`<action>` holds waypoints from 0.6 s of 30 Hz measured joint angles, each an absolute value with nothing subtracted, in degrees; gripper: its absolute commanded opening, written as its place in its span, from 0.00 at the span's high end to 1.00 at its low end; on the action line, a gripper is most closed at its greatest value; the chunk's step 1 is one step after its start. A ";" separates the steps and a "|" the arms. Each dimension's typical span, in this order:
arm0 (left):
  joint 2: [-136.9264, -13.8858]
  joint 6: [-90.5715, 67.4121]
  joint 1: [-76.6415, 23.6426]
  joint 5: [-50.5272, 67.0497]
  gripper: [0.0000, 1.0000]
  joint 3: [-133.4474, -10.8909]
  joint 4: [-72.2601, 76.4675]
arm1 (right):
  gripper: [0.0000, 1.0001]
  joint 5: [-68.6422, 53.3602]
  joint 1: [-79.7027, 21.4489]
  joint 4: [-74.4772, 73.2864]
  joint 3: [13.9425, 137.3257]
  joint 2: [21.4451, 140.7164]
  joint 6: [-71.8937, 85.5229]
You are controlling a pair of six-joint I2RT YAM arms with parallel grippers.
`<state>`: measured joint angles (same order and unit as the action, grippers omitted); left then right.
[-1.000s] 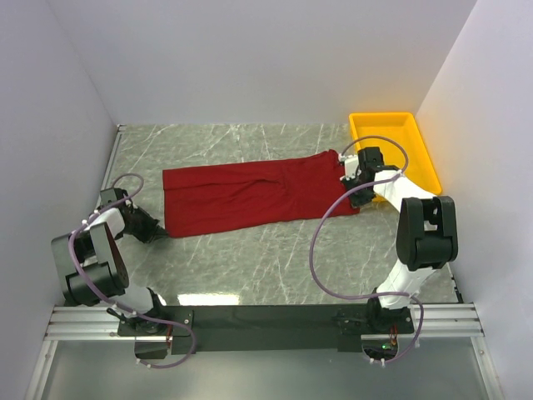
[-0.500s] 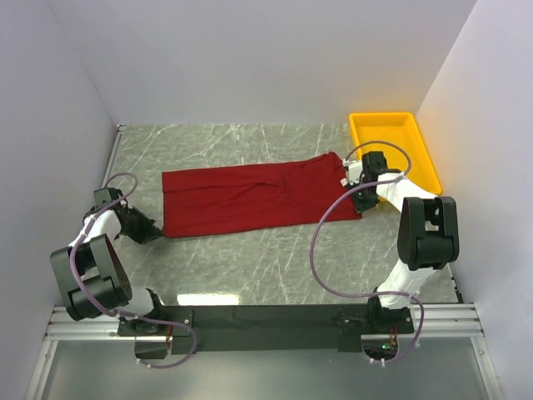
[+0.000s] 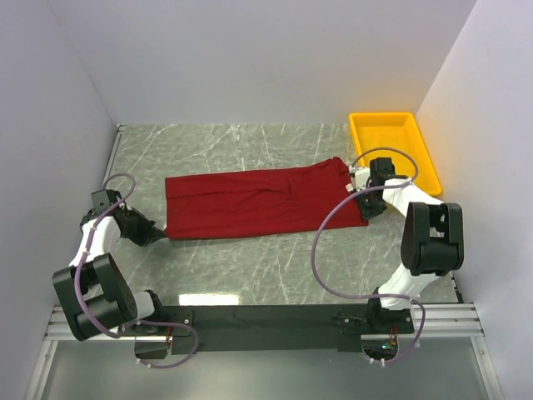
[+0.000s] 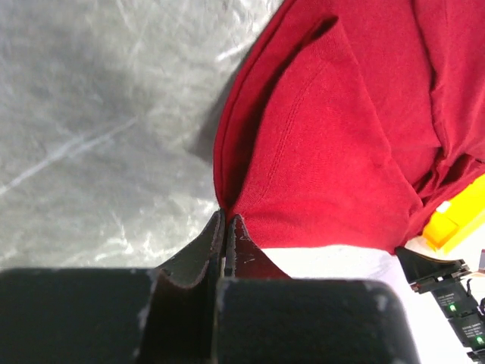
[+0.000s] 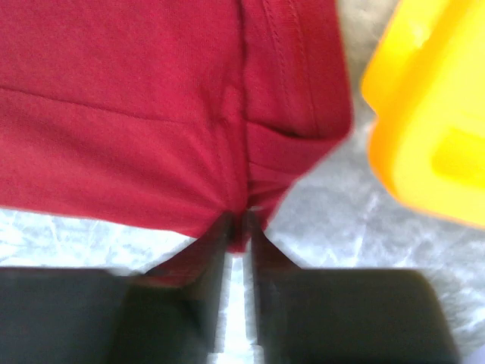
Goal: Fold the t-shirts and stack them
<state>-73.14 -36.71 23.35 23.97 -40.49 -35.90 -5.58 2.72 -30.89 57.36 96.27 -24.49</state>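
The dark red t-shirt (image 3: 258,202) lies spread in a long flat strip across the marble table. My left gripper (image 3: 158,233) sits at its near left corner. In the left wrist view that gripper (image 4: 226,220) is shut on the t-shirt's (image 4: 333,136) edge, which runs up from between the tips. My right gripper (image 3: 364,208) is at the t-shirt's near right corner. In the right wrist view its jaws (image 5: 239,220) stand a narrow gap apart, with the t-shirt's (image 5: 151,114) corner still lying between the tips.
A yellow plastic tray (image 3: 398,142) stands at the back right, just beyond my right gripper, and shows close by in the right wrist view (image 5: 432,114). White walls close in the table on the left, back and right.
Both arms have shifted the t-shirt to the right and drawn it flatter. The right jaws, closed before, have parted slightly.
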 measured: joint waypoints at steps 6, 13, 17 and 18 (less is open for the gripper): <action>-67.99 -37.15 23.42 24.16 0.56 -39.72 -39.92 | 0.44 -5.69 3.90 -32.58 57.08 90.78 -26.24; -59.75 -37.06 23.55 22.59 0.43 -42.83 -45.47 | 0.41 -12.36 4.05 -37.78 61.76 84.42 -27.79; -60.25 -36.58 23.55 22.68 0.40 -45.56 -43.88 | 0.41 -18.87 4.05 -38.83 64.12 83.83 -28.42; -60.80 -36.42 23.55 22.83 0.39 -46.19 -42.41 | 0.41 -20.18 4.05 -38.89 64.20 83.83 -28.42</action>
<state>-60.80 -36.42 23.55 22.83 -46.19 -42.41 -20.18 4.05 -38.89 64.20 83.83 -28.42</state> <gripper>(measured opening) 0.593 0.589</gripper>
